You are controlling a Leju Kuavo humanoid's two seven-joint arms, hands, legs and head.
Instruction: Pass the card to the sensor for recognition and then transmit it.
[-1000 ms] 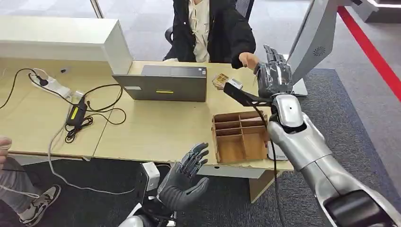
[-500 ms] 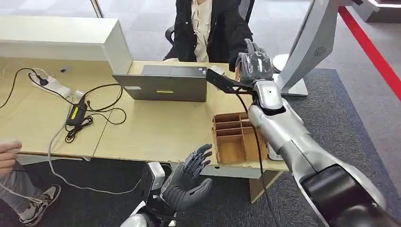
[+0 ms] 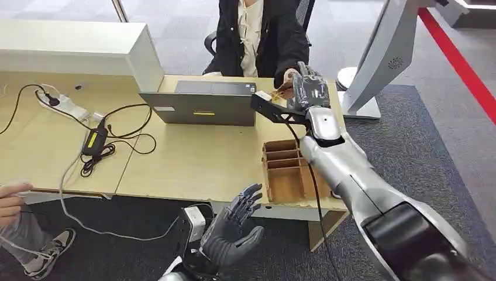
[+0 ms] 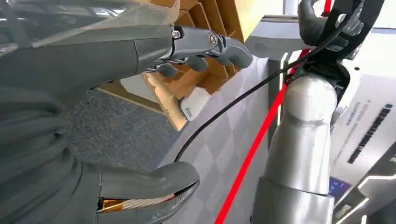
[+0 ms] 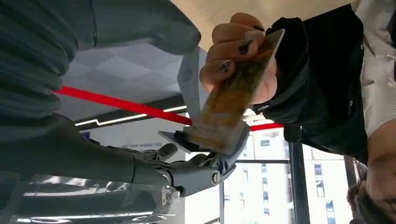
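A tan card (image 5: pixel 232 103) is pinched at one end by the seated person's hand (image 5: pixel 236 49). Its other end lies against the fingers (image 5: pixel 201 173) of my right hand (image 3: pixel 310 91). The thumb (image 5: pixel 140 25) stands well apart from the card. In the head view this hand reaches over the desk's far right, close to the person's hand (image 3: pixel 286 76). The silver sensor stand (image 3: pixel 380 52) rises just to its right. My left hand (image 3: pixel 234 225) is held up in front of the desk's front edge with its fingers spread and nothing in it.
A wooden divided box (image 3: pixel 295 170) sits at the desk's near right corner, with a small white device (image 4: pixel 194 102) beside it. A grey laptop (image 3: pixel 202 105), a power strip (image 3: pixel 61 105) and cables (image 3: pixel 111 140) lie to the left. Another person's hand (image 3: pixel 9 202) shows at the left edge.
My right hand has swung left, away from the sensor stand and to the seated person's hand, which now grips the card. My left hand has hardly moved.
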